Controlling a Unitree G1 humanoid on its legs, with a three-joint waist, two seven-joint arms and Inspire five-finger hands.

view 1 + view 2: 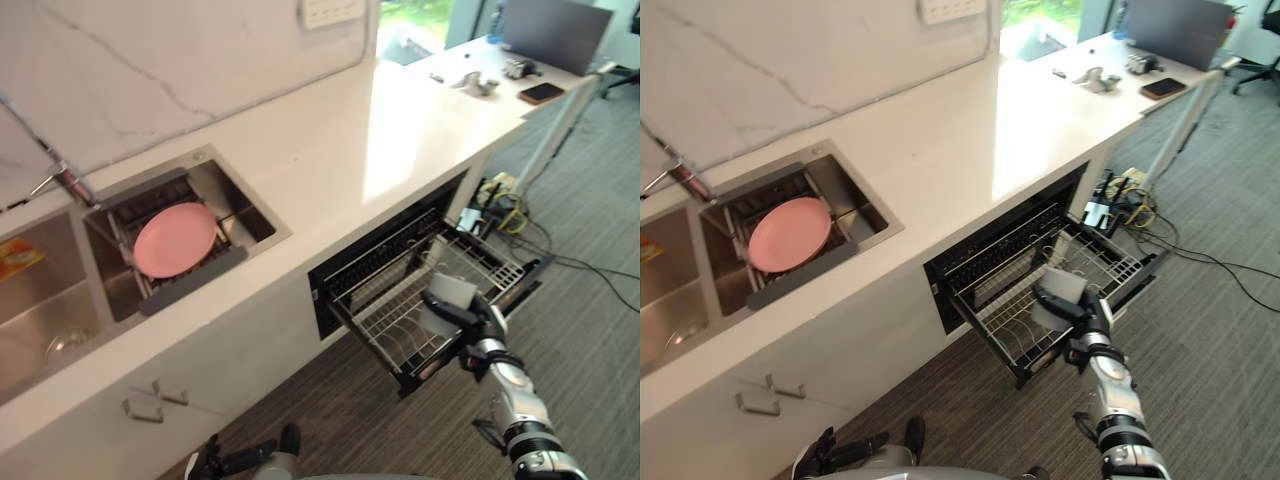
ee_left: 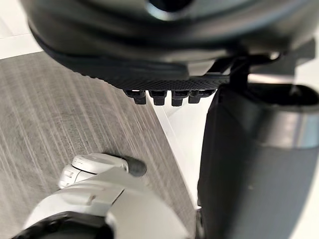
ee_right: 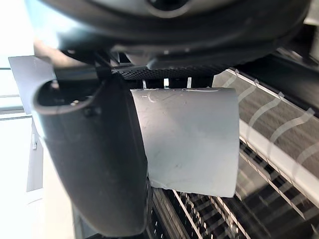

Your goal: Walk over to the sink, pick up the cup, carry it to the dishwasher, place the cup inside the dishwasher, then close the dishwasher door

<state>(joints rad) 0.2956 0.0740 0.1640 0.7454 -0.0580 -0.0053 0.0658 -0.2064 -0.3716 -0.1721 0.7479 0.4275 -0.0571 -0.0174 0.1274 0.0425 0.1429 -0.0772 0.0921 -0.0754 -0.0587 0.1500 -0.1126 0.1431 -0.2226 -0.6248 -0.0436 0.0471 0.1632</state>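
My right hand point(image 1: 484, 327) is shut on a pale grey cup point(image 1: 447, 300), holding it over the front part of the pulled-out wire rack point(image 1: 392, 318) of the dishwasher point(image 1: 345, 270). In the right wrist view the thumb point(image 3: 94, 159) wraps one side of the cup point(image 3: 189, 139), with the rack wires just beyond it. The dishwasher door point(image 1: 528, 279) is at the outer end of the rack. My left hand point(image 1: 243, 460) is low beside me near the cabinet front, fingers relaxed and holding nothing.
A pink plate point(image 1: 175, 238) lies on a drainer in the sink point(image 1: 215, 185) to my left. A white table past the counter's far end carries a laptop point(image 1: 555, 30) and a phone point(image 1: 541, 92). Cables point(image 1: 500, 205) lie on the floor past the dishwasher.
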